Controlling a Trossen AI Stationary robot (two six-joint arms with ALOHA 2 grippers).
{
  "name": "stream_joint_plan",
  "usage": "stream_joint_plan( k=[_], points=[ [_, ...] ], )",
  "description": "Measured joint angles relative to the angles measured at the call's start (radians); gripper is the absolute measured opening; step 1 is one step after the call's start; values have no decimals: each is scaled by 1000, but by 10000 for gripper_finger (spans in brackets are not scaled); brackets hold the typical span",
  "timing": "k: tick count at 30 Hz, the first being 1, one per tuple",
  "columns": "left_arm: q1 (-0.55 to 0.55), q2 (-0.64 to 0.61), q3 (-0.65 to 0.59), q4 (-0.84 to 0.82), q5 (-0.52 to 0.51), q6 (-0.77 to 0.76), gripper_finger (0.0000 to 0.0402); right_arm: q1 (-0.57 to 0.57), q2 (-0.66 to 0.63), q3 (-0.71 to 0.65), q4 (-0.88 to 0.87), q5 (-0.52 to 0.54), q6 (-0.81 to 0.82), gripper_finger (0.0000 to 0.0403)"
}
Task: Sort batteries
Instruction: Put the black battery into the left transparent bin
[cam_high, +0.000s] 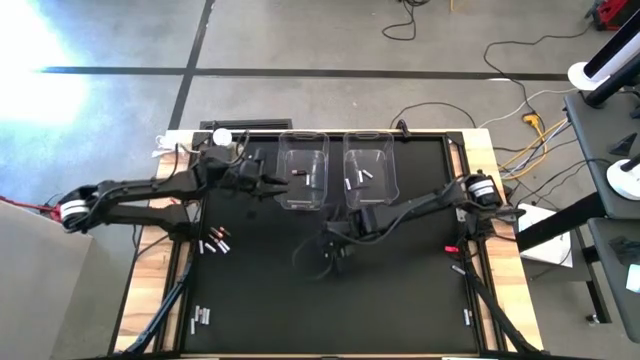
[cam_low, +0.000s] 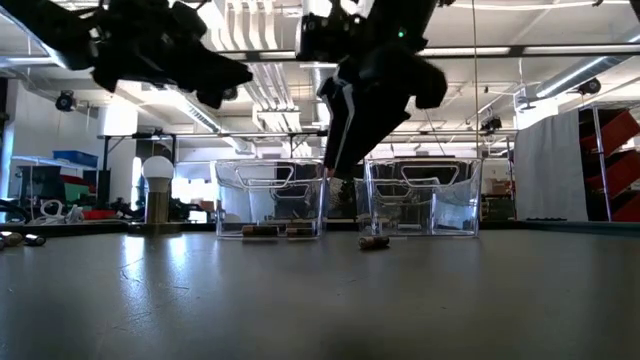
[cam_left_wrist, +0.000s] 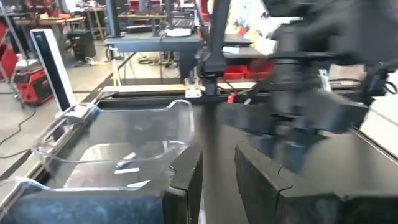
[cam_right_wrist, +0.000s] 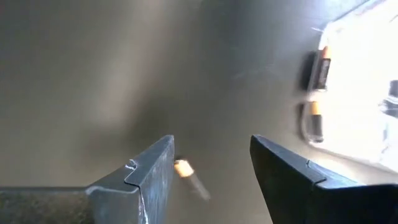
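Two clear plastic bins (cam_high: 303, 170) (cam_high: 368, 168) stand side by side at the table's far middle. The left bin holds dark batteries (cam_low: 265, 231); white batteries (cam_left_wrist: 130, 168) lie in the right bin. My left gripper (cam_high: 272, 187) hovers level at the left bin's near left corner, narrowly open (cam_left_wrist: 219, 180) with nothing between its fingers. My right gripper (cam_high: 333, 252) points down in front of the bins, open (cam_right_wrist: 211, 162) and above the table. One battery (cam_right_wrist: 186, 171) lies on the table below it, beside one finger and apart from it (cam_low: 374, 241).
Loose batteries lie in small groups on the black mat: at the left (cam_high: 212, 243), near left (cam_high: 200, 317), right (cam_high: 452, 250) and near right (cam_high: 467, 317). A silver post with a white round top (cam_low: 157, 195) stands at the far left. The mat's middle is bare but for the one battery below my right gripper.
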Motion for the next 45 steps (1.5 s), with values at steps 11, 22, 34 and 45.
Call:
stream_joint_plan(
  k=[11, 22, 34, 45],
  points=[
    [-19, -81, -129, 167, -1, -22, 75, -111, 1, -156, 62, -124, -67, 200],
    [-19, -66, -107, 160, -27, -52, 75, -110, 1, -196, 157, -258, -77, 148],
    [-20, -70, -81, 163, -26, -93, 75, -93, 5, -239, 187, -230, -108, 70],
    [-22, -62, -79, 161, -27, -93, 75, -64, 121, -120, 87, -172, -66, 60]
  ],
)
